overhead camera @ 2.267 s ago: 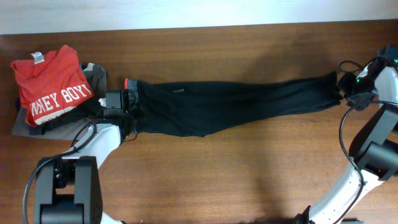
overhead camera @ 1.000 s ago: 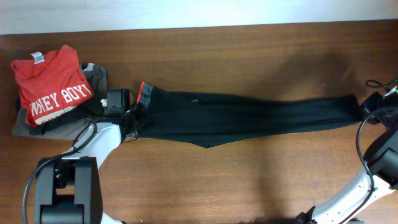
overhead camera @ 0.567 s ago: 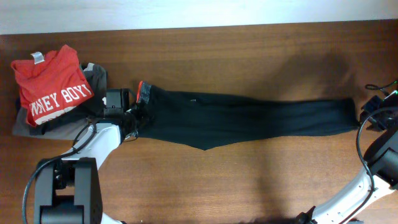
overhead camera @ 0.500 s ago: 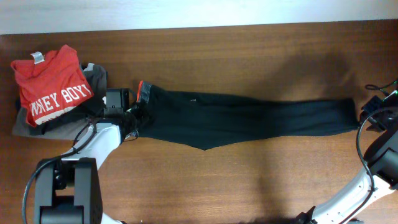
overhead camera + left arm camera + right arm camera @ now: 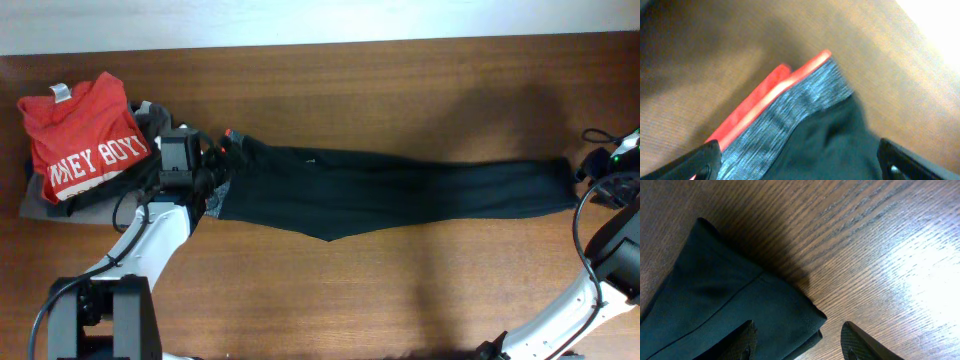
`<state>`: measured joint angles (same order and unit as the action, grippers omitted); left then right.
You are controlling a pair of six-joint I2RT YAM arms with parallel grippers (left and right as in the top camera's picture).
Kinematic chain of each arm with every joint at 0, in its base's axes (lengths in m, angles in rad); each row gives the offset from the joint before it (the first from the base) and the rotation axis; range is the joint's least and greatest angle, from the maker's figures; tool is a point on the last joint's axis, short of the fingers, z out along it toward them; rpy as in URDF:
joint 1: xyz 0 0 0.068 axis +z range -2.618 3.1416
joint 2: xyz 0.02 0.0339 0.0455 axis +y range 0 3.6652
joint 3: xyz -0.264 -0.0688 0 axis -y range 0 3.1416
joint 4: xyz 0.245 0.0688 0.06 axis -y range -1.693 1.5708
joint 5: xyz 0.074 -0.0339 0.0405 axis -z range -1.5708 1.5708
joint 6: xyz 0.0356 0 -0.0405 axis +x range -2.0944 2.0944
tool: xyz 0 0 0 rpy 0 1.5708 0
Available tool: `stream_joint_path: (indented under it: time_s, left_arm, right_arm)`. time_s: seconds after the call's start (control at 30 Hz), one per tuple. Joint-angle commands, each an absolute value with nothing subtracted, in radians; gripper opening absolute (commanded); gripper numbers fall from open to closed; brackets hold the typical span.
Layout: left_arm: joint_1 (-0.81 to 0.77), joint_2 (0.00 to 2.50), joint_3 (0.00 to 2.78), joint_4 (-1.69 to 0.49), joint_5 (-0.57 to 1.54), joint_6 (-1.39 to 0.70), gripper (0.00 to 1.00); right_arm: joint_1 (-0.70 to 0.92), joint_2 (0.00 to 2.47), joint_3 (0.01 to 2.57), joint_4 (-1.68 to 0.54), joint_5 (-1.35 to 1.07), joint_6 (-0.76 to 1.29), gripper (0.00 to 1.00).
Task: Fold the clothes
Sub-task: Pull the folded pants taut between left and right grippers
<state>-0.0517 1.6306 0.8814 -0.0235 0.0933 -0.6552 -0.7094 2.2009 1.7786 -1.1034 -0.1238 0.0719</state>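
The black trousers lie stretched flat across the table, with the waistband on the left and the leg cuffs on the right. My left gripper is open over the waistband. The left wrist view shows its fingers wide apart around the grey-striped band and red-orange inner edge. My right gripper is open at the cuff end. In the right wrist view its fingers are spread over the folded black cuff, without pinching it.
A red T-shirt with white lettering lies on a grey folded garment at the far left, just beside my left arm. The brown wooden table reaches a pale wall at the back. The right arm's cables hang at the right edge.
The trousers were pulled out straight to the right, then stayed still. My left gripper has swung up and back toward the waistband's top corner. The waistband now lies flatter.
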Motion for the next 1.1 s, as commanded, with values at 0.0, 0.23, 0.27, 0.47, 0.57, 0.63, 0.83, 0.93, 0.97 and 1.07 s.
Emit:
stream_joint_path:
  time_s: [0.0, 0.23, 0.27, 0.47, 0.57, 0.63, 0.83, 0.93, 0.97, 1.07]
  left_arm:
    - [-0.073, 1.610, 0.902, 0.050, 0.089, -0.571, 0.99]
    - [-0.076, 1.632, 0.902, 0.075, 0.048, -0.551, 0.99]
    - [-0.076, 1.641, 0.902, 0.078, 0.049, -0.551, 0.97]
    - [-0.081, 1.685, 0.902, 0.130, 0.203, -0.511, 0.56]
    - [-0.092, 1.685, 0.902, 0.150, 0.210, -0.498, 0.31]
    - [-0.092, 1.691, 0.902, 0.158, 0.210, -0.498, 0.16]
    - [-0.100, 1.752, 0.902, 0.233, 0.232, -0.500, 0.06]
    - [-0.116, 1.788, 0.902, 0.277, 0.233, -0.499, 0.06]
    - [-0.124, 1.812, 0.902, 0.299, 0.235, -0.500, 0.06]
    - [-0.131, 1.851, 0.902, 0.302, 0.286, -0.503, 0.06]
  right_arm:
    - [-0.714, 2.196, 1.801, -1.104, -0.151, 0.052, 0.59]
    - [-0.714, 2.196, 1.801, -1.104, -0.151, 0.052, 0.59]
    - [-0.714, 2.196, 1.801, -1.104, -0.151, 0.052, 0.59]
    - [-0.714, 2.196, 1.801, -1.108, -0.151, 0.052, 0.59]
    - [-0.714, 2.196, 1.801, -1.109, -0.151, 0.052, 0.59]
    - [-0.714, 2.196, 1.801, -1.113, -0.151, 0.052, 0.59]
    - [-0.714, 2.196, 1.801, -1.111, -0.194, 0.051, 0.59]
    - [-0.714, 2.196, 1.803, -1.085, -0.260, 0.037, 0.59]
    - [-0.714, 2.196, 1.811, -1.081, -0.294, 0.037, 0.59]
    - [-0.713, 2.196, 1.823, -1.082, -0.311, 0.037, 0.59]
